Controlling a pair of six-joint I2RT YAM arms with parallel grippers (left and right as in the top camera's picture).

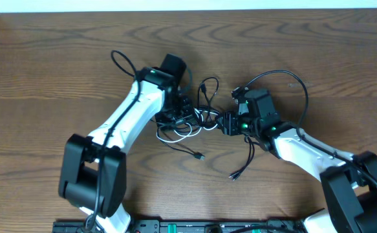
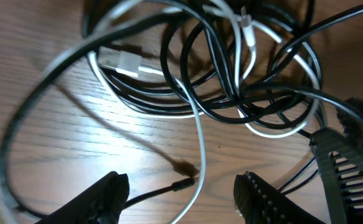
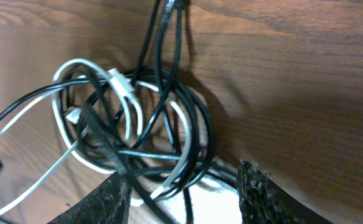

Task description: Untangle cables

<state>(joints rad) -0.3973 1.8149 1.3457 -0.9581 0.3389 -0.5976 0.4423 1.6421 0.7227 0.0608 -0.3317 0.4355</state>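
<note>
Left gripper [image 1: 178, 111] sits at the left edge of the cable tangle [image 1: 198, 116], right gripper [image 1: 229, 123] at its right edge, so I have the knot bracketed between both tools on the wooden table [image 1: 46, 77]. In the left wrist view the left gripper [image 2: 182, 190] has its jaws well apart, nothing clamped; the white cable [image 2: 200, 137] runs down out of the tangle [image 2: 231, 93] and passes loose through the gap, with a thin black lead's tip lying beside it. A white USB plug [image 2: 116, 61] lies at the tangle's upper left in that view. In the right wrist view the right gripper [image 3: 182, 186] is also parted about halfway, holding nothing I can see; black strands and a white one from the tangle [image 3: 137, 124] cross the space between the fingers without being pinched. The white cable [image 3: 66, 68] loops round the far side of the tangle there, black loops wound over and through it. Overhead, two black cable ends trail out below the tangle, one plug [image 1: 201, 156] just beneath it, another [image 1: 233, 175] further below and to the right. Small black loops stick up above the tangle.
</note>
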